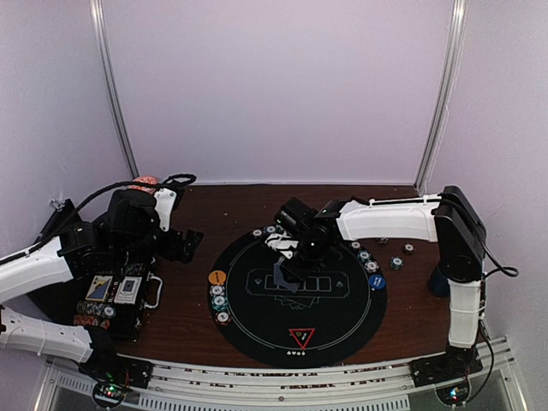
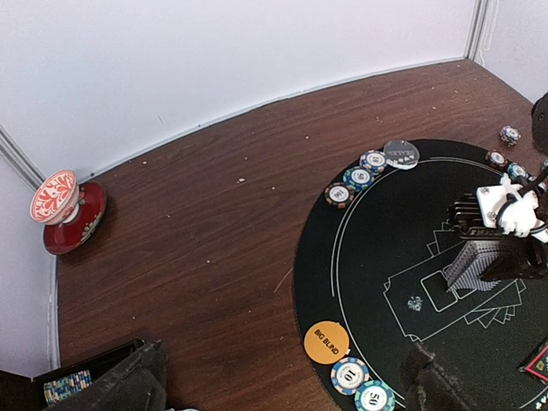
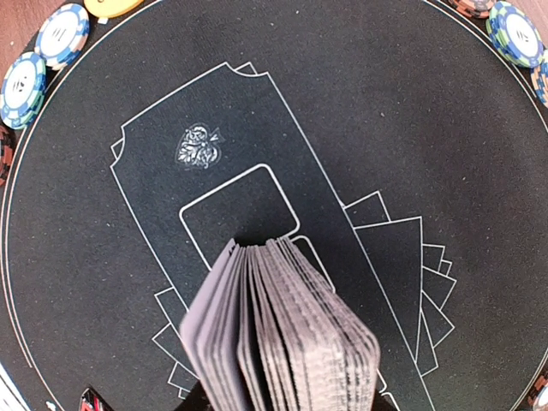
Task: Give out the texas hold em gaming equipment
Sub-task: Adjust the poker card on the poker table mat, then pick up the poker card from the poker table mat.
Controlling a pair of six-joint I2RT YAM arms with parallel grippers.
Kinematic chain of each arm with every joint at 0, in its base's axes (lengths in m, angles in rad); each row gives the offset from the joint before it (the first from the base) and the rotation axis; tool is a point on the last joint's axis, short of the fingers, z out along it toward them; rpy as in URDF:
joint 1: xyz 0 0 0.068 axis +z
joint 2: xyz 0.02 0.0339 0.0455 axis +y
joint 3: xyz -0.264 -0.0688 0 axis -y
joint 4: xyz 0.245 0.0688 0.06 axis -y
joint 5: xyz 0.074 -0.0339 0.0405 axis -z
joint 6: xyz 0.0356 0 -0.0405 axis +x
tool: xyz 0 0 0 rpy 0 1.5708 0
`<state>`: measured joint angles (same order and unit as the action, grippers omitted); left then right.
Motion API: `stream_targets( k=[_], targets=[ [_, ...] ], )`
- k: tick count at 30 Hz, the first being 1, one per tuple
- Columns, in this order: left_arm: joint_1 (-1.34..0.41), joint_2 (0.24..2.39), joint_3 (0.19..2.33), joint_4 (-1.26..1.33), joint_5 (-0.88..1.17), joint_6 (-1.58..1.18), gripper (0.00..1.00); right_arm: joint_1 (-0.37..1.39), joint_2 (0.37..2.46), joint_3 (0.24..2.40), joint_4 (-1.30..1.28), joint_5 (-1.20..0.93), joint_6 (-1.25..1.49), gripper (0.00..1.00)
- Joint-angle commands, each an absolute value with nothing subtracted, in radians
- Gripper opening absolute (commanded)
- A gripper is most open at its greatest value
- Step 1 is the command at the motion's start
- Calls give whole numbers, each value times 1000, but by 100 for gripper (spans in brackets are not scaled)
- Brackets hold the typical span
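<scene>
Top view: right gripper hung over the centre of the round mat, clamped on the playing cards. Left gripper sat near the desk's left edge, jaws wide apart.
Left wrist: cards stood on edge at mat centre, poker chips along its rim.
Right wrist: the cards' free ends splayed.

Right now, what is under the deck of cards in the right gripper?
The black mat with white card outlines lies under the deck of cards. The patch straight below it is covered.
</scene>
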<state>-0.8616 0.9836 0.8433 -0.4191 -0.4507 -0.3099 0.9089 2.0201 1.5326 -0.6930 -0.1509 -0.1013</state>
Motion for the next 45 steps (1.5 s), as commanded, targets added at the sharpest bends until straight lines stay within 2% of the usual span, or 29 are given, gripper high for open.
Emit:
stream_targets(
  k=[1,29,45],
  targets=[
    [-858,991,841,-382,-467,-315,98,924,2004,1558,-706,-110,-105,34],
    [-857,1002,844,-384,-479,-310,98,936,2003,1641,-778,-88,-80,36],
    [-857,1008,845,-386,-479,-309,98,941,2019,1646,-805,-64,-79,30]
  ],
)
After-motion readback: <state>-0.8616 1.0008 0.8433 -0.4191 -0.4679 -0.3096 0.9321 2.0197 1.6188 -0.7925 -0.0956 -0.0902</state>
